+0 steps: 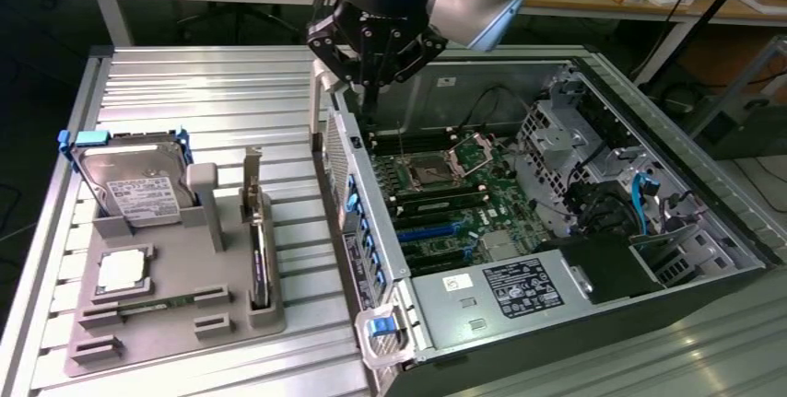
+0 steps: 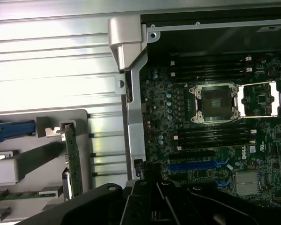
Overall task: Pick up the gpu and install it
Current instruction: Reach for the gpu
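Ribbed aluminium tabletop (image 1: 221, 93) carries an open computer case (image 1: 640, 102); the gripper (image 1: 367, 82), closed and empty, hangs over its wall; the gpu (image 1: 258, 231) stands upright in a grey holder (image 1: 234, 323).

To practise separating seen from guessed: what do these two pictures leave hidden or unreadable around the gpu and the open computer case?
- Exterior view: the gpu stands edge-on in the tray; its faces are unseen.
- Wrist view: the tool covers one end of the gpu and part of the motherboard.
- Exterior view: the hard drive label's print is too small to read.
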Robot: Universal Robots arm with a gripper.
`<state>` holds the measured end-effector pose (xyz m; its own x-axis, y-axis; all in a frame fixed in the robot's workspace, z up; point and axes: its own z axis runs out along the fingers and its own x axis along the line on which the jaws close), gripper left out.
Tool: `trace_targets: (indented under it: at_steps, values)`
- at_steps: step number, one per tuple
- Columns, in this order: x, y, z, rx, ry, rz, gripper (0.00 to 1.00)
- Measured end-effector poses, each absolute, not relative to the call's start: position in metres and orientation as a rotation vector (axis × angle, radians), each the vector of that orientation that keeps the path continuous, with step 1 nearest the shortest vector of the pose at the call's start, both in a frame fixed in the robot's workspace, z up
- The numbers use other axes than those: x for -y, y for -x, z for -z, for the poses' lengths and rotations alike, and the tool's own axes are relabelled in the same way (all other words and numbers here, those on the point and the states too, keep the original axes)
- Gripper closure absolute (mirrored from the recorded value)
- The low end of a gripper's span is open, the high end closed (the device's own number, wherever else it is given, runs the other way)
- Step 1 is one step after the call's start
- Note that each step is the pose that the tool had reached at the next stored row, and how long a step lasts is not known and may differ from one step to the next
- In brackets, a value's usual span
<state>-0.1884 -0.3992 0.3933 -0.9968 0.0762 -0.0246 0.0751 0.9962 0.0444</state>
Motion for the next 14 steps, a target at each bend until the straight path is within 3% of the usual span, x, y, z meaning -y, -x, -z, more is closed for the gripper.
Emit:
trace_targets:
  at_steps: [14]
  values:
    - [0.3992, 0.1985, -0.3933, -3.112, -0.118, -0.068, 0.89]
